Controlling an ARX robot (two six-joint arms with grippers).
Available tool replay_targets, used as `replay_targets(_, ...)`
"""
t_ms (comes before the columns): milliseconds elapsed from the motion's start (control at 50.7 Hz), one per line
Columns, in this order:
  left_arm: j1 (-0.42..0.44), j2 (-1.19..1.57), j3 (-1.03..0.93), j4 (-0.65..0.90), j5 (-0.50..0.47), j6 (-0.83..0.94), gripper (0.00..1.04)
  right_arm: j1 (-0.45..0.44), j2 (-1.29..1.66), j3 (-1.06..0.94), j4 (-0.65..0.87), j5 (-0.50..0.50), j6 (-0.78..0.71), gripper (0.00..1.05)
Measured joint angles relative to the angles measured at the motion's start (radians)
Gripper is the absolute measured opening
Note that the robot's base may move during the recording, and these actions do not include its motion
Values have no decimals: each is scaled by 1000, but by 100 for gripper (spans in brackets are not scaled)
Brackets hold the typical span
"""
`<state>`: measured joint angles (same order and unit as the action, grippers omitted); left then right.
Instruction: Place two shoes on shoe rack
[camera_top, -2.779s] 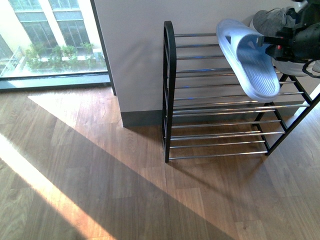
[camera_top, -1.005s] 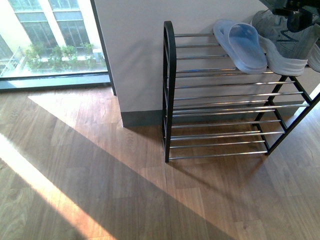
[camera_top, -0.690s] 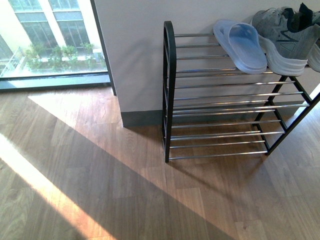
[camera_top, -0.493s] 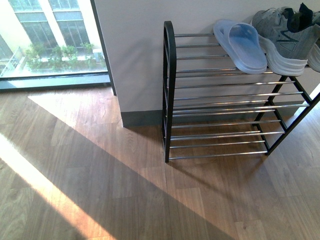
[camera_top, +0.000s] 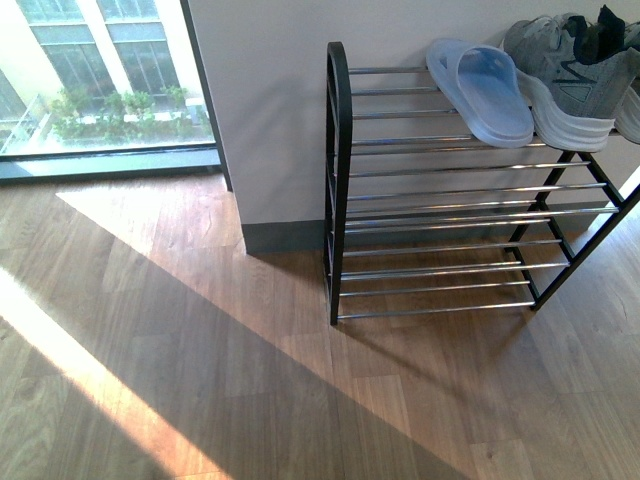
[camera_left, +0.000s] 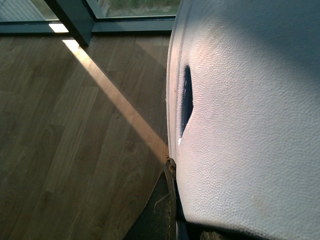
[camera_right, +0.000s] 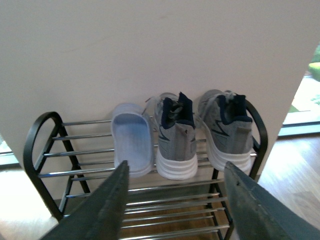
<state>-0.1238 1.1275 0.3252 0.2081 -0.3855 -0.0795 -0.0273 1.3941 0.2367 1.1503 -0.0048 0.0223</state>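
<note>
1. Shoes sit on the top shelf of the shoe rack (camera_top: 440, 180): 1 blue sandal (camera_top: 482, 90), then two grey sneakers (camera_top: 565, 75).
2. Right wrist view shows 2 sneakers (camera_right: 200, 132), and the right claw (camera_right: 182, 210) half open, holding nothing.
3. Left wrist view shows a second blue sandal (camera_left: 250, 125) up close; I cannot tell the left claw's grip.

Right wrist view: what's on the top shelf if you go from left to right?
Pale blue slide sandal → first grey sneaker → second grey sneaker, all side by side on the shoe rack.
</note>
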Motion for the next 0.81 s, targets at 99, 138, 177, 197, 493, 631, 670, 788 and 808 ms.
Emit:
replay_targets(99, 0, 0, 0, 0, 3, 0, 2, 22, -56, -41, -24, -2, -11, 34)
replay_targets(138, 0, 0, 0, 0, 3, 0, 2, 24, -79, -55, -34, -2, -13, 29)
replay_targets(177, 0, 0, 0, 0, 3, 0, 2, 24, -104, -69, -45, -1, -13, 24)
replay_targets(197, 0, 0, 0, 0, 2, 0, 2, 24, -120, -77, -53, 0, -14, 20)
replay_targets(493, 0, 0, 0, 0, 3, 0, 2, 24, -312, -155, -169, 3, -19, 1)
replay_targets(631, 0, 0, 0, 0, 2, 0, 2, 25, -403, -179, -234, 2, -19, 1)
replay_targets(670, 0, 0, 0, 0, 2, 0, 2, 25, -427, -184, -253, 2, -19, 1)
replay_targets(788, 0, 0, 0, 0, 2, 0, 2, 25, -516, -204, -323, 5, -19, 1)
replay_targets(808, 0, 0, 0, 0, 3, 0, 2, 25, -532, -206, -336, 4, -19, 1)
